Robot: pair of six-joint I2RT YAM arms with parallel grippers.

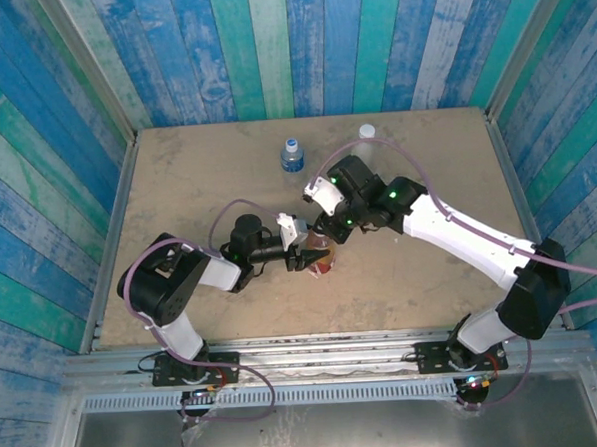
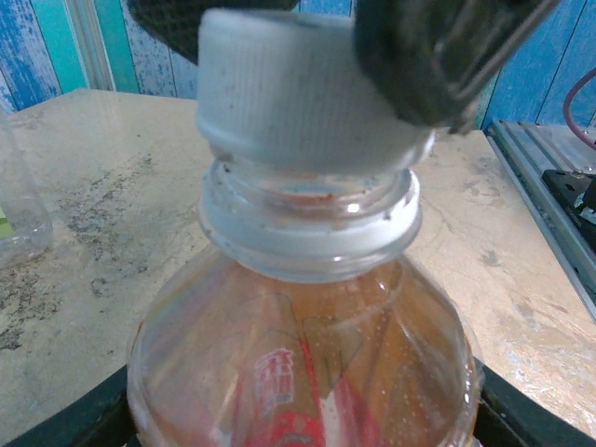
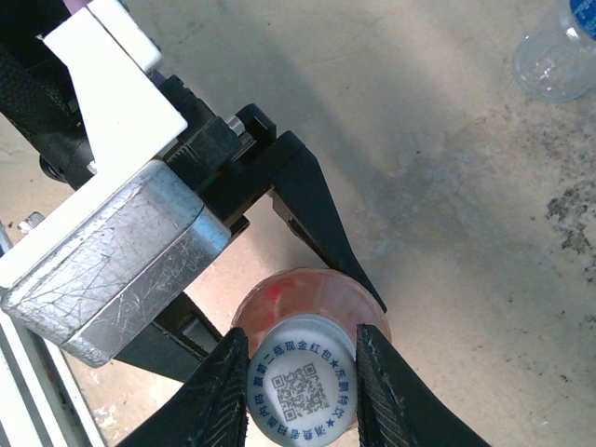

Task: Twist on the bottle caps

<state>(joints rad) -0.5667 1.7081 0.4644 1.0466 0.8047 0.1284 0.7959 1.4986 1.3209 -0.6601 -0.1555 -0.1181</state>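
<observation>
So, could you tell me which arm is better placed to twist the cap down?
Right: the right jaws pinch the white cap sitting on the orange bottle, while the left jaws clamp that bottle's body steady.

Worn beige table (image 1: 196, 169), blue-green plank walls (image 1: 269, 45) around it, metal rail (image 1: 325, 347) in front.

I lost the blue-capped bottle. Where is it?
In the top view, the blue-capped bottle stands toward the far side of the table, just left of the white-capped bottle.
</observation>
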